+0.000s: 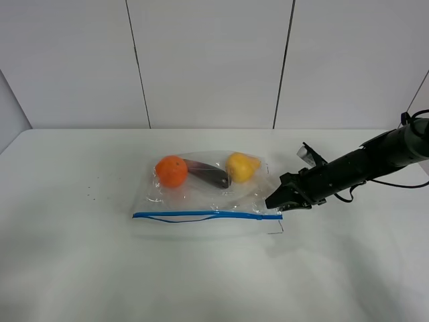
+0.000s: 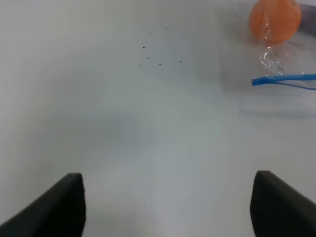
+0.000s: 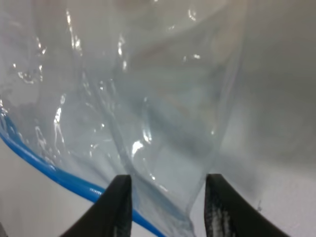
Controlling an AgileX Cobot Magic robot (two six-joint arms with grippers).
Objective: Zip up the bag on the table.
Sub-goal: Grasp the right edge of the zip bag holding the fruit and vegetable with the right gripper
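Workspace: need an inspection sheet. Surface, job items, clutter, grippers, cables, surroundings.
Surface: white table, a few dark specks.
Job's things: bag lying flat, blue seal strip along its near edge; orange, purple item and yellow fruit inside. Cannot tell if it is sealed.
Clutter: nothing seen.
Grippers: right gripper at the bag's right corner, jaws apart with plastic between them; left gripper open over the table, apart from the bag.
Cables: black cable beside the right arm, off the bag.
Surroundings: white wall panels with dark seams.
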